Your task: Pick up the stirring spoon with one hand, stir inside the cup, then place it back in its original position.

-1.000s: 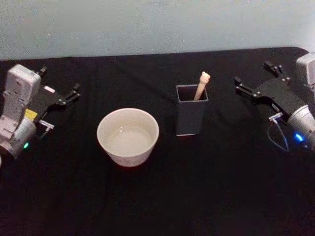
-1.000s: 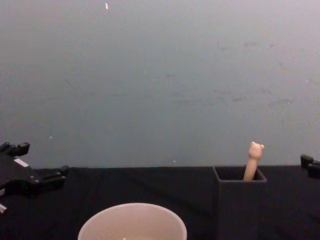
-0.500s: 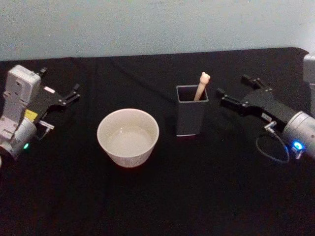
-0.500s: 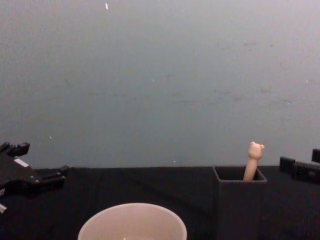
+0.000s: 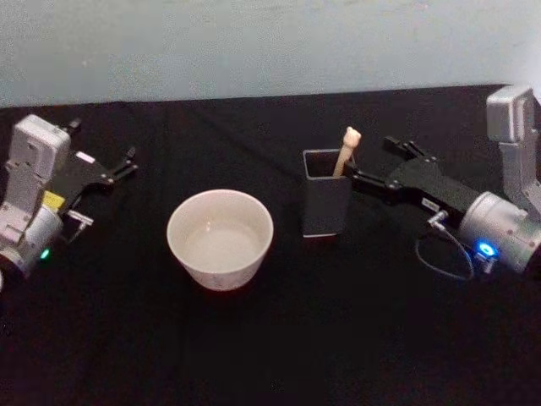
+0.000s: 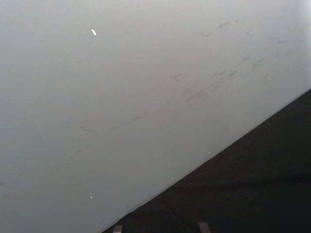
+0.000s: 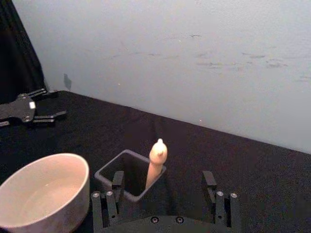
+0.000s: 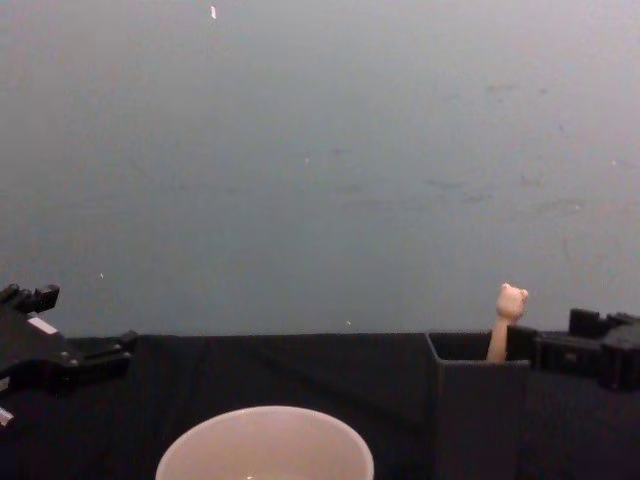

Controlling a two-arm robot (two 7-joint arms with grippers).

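Desk [image 5: 279, 338] covered in matt black cloth, meeting a pale scuffed wall [image 5: 254, 42] along the far edge.

Cup [image 5: 216, 272]: wide, round, off-white, smooth thin rim, glossy inside. It stood left of centre, well in from every edge.

Holder [image 5: 326, 205]: tall, dark grey, square-mouthed, flat matt sides, just right of the cup and apart from it.

Stirring spoon [image 5: 345, 152] stood in the holder, leaning toward its far right corner. Beige handle and small bear-head knob rose above the rim; neck and bowl were hidden inside.

Right gripper [image 5: 372, 161]: black, on a silver-grey arm reaching in low from the desk's right edge, roughly level and pointing left at the holder. Fingers were spread wide and held nothing, the tips just beside the holder's right rim and the spoon handle.

Left gripper [image 5: 132, 161] was parked near the left edge, fingers apart, empty.

The right wrist view looked between its two fingers at the knob, centred in the gap. The chest view set a fingertip below knob height, right of the handle. The left wrist view gave wall and cloth.
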